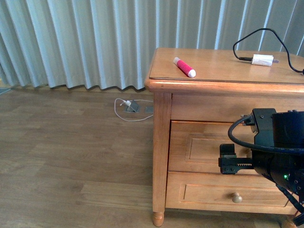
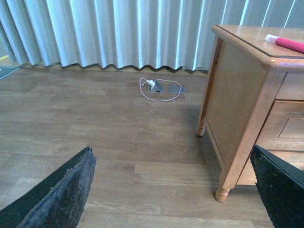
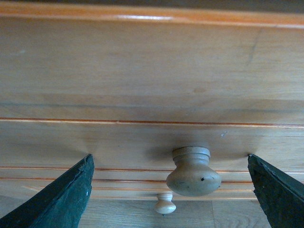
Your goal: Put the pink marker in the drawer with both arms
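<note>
Here the right tool [image 3: 168,159], spread wide, faces the knob [image 3: 193,172] of the drawer [image 3: 95,137], the pink marker [image 1: 184,67] lying well above.

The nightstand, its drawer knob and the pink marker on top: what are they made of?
The nightstand looks like wood with a glossy honey varnish: grain lines and light reflections show on its top. The drawer front matches it. The knob seems turned wood too, but paler and duller, with a small dark nick. The pink marker is probably smooth plastic, judging by its even bright colour.

The drawer [image 3: 95,142] is glossy varnished wood; its knob [image 3: 192,171] pale, matt wood.
</note>
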You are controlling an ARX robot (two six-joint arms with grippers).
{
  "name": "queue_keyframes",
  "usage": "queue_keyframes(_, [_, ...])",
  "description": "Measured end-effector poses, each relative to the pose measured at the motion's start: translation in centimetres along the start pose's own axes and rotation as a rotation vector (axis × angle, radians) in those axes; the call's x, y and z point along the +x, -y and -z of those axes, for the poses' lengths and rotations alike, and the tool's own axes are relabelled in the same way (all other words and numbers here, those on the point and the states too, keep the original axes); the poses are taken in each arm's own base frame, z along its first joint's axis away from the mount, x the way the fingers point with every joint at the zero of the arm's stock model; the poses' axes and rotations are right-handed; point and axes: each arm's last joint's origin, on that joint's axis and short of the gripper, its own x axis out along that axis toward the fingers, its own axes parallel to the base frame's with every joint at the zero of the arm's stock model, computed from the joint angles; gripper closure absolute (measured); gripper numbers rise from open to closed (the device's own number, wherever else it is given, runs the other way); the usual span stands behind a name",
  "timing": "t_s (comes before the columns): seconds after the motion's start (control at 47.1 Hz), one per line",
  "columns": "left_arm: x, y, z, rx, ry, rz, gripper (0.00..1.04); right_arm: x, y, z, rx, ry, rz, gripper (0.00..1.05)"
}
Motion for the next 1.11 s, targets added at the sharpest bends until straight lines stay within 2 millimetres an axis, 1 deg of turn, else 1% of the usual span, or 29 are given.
queue_keyframes(0.085, [0.0,0.0,0.0,0.0,0.0,0.0,0.06,0.0,0.1,0.0,0.003,0.0,-0.002,0.08])
queue_keyframes(0.128, [0.0,0.0,0.0,0.0,0.0,0.0,0.06,0.0,0.2,0.0,0.004,0.001,-0.004,0.15])
queue_keyframes(0.213, [0.0,0.0,0.0,0.0,0.0,0.0,0.06,0.1,0.4,0.0,0.004,0.0,-0.006,0.32])
queue_keyframes(0.255, [0.0,0.0,0.0,0.0,0.0,0.0,0.06,0.1,0.5,0.0,0.004,0.001,-0.006,0.39])
queue_keyframes(0.319, [0.0,0.0,0.0,0.0,0.0,0.0,0.06,0.1,0.5,0.0,0.005,0.002,-0.006,0.46])
queue_keyframes(0.361, [0.0,0.0,0.0,0.0,0.0,0.0,0.06,0.1,0.5,0.0,0.005,0.002,-0.006,0.53])
queue_keyframes(0.489, [0.0,0.0,0.0,0.0,0.0,0.0,0.06,0.1,0.5,0.0,0.002,0.003,-0.004,0.69])
queue_keyframes(0.531, [0.0,0.0,0.0,0.0,0.0,0.0,0.06,0.1,0.6,0.0,0.0,0.004,-0.003,0.76])
queue_keyframes(0.574, [0.0,0.0,0.0,0.0,0.0,0.0,0.06,0.1,0.7,0.0,0.0,0.003,-0.006,0.79])
queue_keyframes(0.786, [0.0,0.0,0.0,0.0,0.0,0.0,0.06,-0.1,0.7,0.2,0.001,0.006,-0.009,0.81])
queue_keyframes(0.956, [0.0,0.0,0.0,0.0,0.0,0.0,0.06,-0.7,0.8,0.7,0.006,0.004,-0.023,0.81])
queue_keyframes(1.02, [0.0,0.0,0.0,0.0,0.0,0.0,0.06,-1.3,0.9,0.9,0.009,-0.002,-0.031,0.82])
queue_keyframes(1.105, [0.0,0.0,0.0,0.0,0.0,0.0,0.06,-2.7,1.1,1.4,0.014,-0.015,-0.042,0.82])
